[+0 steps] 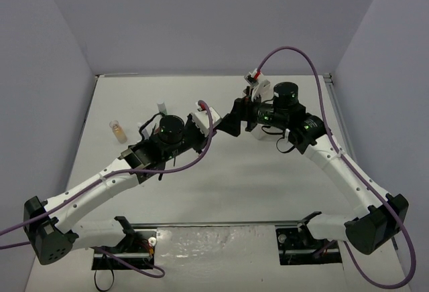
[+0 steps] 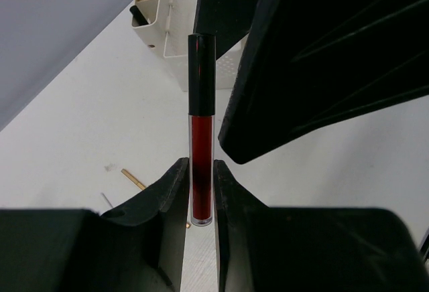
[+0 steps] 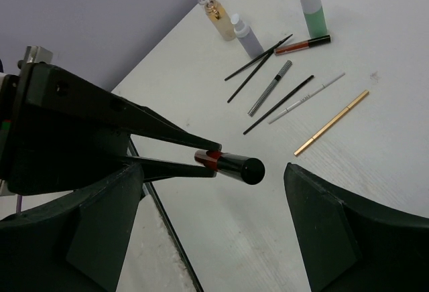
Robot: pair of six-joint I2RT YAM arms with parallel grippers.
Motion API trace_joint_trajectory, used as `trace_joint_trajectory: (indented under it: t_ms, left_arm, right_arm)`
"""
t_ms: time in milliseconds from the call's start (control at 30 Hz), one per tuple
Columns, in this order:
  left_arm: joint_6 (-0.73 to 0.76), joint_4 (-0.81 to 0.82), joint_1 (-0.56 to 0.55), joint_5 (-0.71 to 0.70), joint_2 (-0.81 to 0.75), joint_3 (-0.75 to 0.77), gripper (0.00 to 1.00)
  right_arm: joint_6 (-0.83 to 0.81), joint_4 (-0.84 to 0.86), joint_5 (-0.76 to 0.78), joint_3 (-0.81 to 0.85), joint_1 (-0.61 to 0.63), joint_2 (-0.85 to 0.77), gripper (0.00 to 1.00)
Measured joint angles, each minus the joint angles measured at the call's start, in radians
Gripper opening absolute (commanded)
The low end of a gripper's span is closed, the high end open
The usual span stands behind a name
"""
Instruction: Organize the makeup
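Note:
My left gripper (image 2: pixel 200 168) is shut on a red lip gloss tube (image 2: pixel 201 138) with a black cap, held off the table. In the right wrist view the tube (image 3: pixel 231 163) points its cap between my right gripper's (image 3: pixel 213 191) open jaws without touching them. In the top view the left gripper (image 1: pixel 214 126) and the right gripper (image 1: pixel 229 122) meet mid-table. Other makeup lies on the table: an amber bottle (image 3: pixel 216 12), a grey bottle (image 3: pixel 246 36), a green bottle (image 3: pixel 311 7), a brown-red gloss (image 3: pixel 303 43), black brushes (image 3: pixel 258 67), a white pencil (image 3: pixel 307 98) and a gold pencil (image 3: pixel 332 122).
A white plastic box with compartments (image 2: pixel 167 24) stands behind the right gripper, at the back of the table (image 1: pixel 255 76). The amber bottle (image 1: pixel 118 131) stands at the table's left side. Grey walls close in the table on three sides.

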Motion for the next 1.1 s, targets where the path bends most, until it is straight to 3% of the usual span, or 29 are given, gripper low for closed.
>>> trace_joint_trajectory:
  t_ms: [300,400,600,700,800,967,1033,1100]
  left_arm:
    - [0.036,0.004,0.0,0.041,-0.002,0.001,0.0]
    - [0.05,0.011,-0.001,0.049,-0.006,0.001,0.0]
    - [0.067,0.023,-0.001,0.053,-0.008,0.0,0.0]
    - [0.073,0.023,-0.001,0.052,-0.008,-0.001,0.0]
    - [0.072,0.023,-0.001,0.049,-0.008,-0.001,0.19]
    - [0.055,0.017,-0.001,0.021,-0.008,-0.001,0.73]
    - [0.045,0.007,-0.001,-0.011,-0.009,-0.001,0.88]
    - [0.026,-0.012,-0.001,-0.054,-0.012,-0.001,0.95]
  right_arm:
    - [0.011,0.001,-0.01,0.0,0.0,0.022,0.51]
    - [0.016,0.001,-0.017,0.0,0.0,0.022,0.4]
    - [0.023,0.004,-0.025,0.0,-0.001,0.022,0.06]
    - [0.023,0.01,-0.028,0.0,0.0,0.022,0.0]
    - [0.022,0.011,-0.025,0.0,0.0,0.023,0.0]
    - [0.015,0.011,-0.003,0.0,-0.002,0.025,0.0]
    - [0.005,0.011,0.021,0.0,-0.008,0.033,0.0]
    - [-0.007,0.009,0.054,0.006,-0.022,0.048,0.0]
